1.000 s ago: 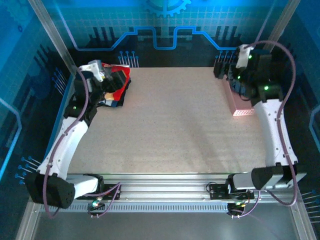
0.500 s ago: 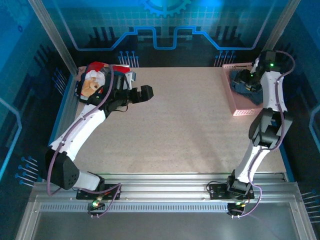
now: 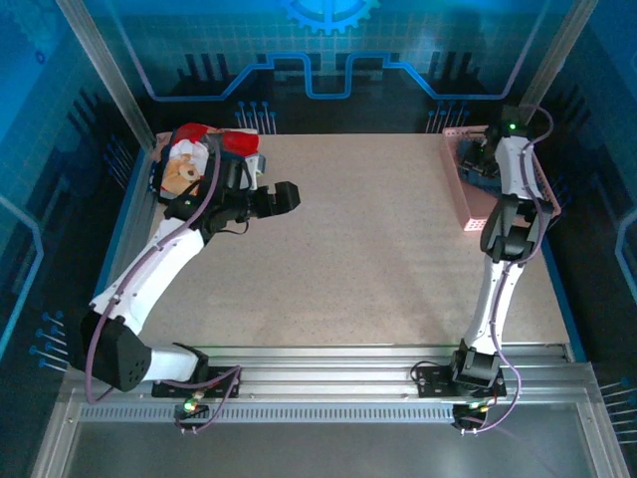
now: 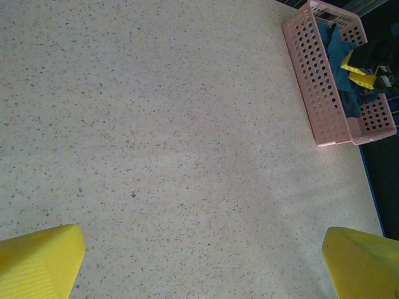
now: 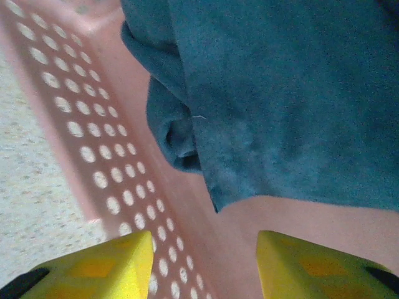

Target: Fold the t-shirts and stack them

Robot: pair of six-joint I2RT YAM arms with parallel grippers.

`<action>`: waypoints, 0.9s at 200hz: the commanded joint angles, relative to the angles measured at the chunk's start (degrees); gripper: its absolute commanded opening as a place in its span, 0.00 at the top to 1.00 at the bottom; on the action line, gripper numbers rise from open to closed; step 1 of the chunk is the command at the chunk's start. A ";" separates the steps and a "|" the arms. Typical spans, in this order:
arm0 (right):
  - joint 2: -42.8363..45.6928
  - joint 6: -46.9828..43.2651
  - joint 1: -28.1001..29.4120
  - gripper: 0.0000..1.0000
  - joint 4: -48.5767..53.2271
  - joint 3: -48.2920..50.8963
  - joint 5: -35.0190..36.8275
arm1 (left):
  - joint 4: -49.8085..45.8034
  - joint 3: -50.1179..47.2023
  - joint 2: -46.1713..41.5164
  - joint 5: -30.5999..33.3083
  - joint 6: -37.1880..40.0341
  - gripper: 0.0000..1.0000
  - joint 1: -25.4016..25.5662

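Note:
A red t-shirt with a teddy-bear print (image 3: 187,164) lies on top of a small pile at the table's far left corner. My left gripper (image 3: 287,195) hovers just right of that pile, open, with bare table between its yellow fingers (image 4: 40,258). A dark slate-blue t-shirt (image 5: 287,87) lies crumpled in the pink basket (image 5: 75,118). My right gripper (image 5: 206,255) reaches down into the basket just short of the shirt's edge. Its jaws stand partly apart, with only the basket floor between them. From the left wrist the blue shirt (image 4: 340,68) shows inside the basket (image 4: 308,93).
The pink lattice basket (image 3: 468,204) stands along the table's far right edge. The speckled tabletop (image 3: 368,249) stretches between the pile and the basket. A blue rail borders the table's left side (image 3: 124,214).
The right arm swung across and down into the basket, and its jaws narrowed. The left gripper left the shirt pile and moved right over the table, staying open.

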State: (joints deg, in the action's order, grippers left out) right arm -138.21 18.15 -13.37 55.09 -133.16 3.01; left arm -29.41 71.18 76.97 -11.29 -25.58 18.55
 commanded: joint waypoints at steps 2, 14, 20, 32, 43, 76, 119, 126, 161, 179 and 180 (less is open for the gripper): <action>-3.65 -1.14 0.97 0.53 1.57 -4.04 2.28 | -2.49 -0.07 -1.30 1.78 -0.32 0.01 0.26; -4.70 -1.26 1.21 0.53 1.30 -4.69 3.06 | -2.75 -0.15 -1.30 2.18 -0.44 0.01 0.26; -5.27 -1.28 1.31 0.55 1.33 -5.03 4.16 | -2.80 -0.14 -1.30 2.32 -0.53 0.01 0.26; -6.05 -1.39 1.33 0.57 1.00 -5.32 4.60 | -3.02 -0.20 -1.28 2.58 -0.61 0.01 0.22; -6.60 -1.45 1.50 0.57 1.16 -5.53 6.13 | -3.02 -0.26 -1.21 2.83 -0.61 0.01 0.24; -6.68 -1.24 1.68 0.61 0.50 -4.15 9.81 | -3.01 -0.72 -0.64 3.20 -0.79 0.01 0.22; -5.85 -0.40 1.75 0.74 -1.30 -2.59 9.88 | -3.29 -0.69 0.09 3.79 -1.04 0.01 0.22; -5.31 -0.62 1.75 0.76 -2.08 -2.18 9.74 | -3.24 -0.73 0.07 3.97 -0.89 0.01 0.26; -4.33 -1.19 1.86 1.00 -2.78 -2.97 9.39 | -3.05 -1.12 0.23 4.50 -0.62 0.01 0.22; -2.24 -0.74 1.95 1.00 -3.32 -2.64 9.56 | -2.76 -1.39 0.14 4.74 -0.36 0.01 0.26; -2.06 -0.70 1.95 1.00 -3.36 -2.63 9.56 | -2.76 -1.39 0.12 4.76 -0.35 0.01 0.26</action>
State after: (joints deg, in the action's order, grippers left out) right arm -143.92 17.06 -12.25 52.51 -135.79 12.01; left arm -31.31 71.00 76.97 -7.70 -25.61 18.55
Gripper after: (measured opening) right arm 0.065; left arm 0.990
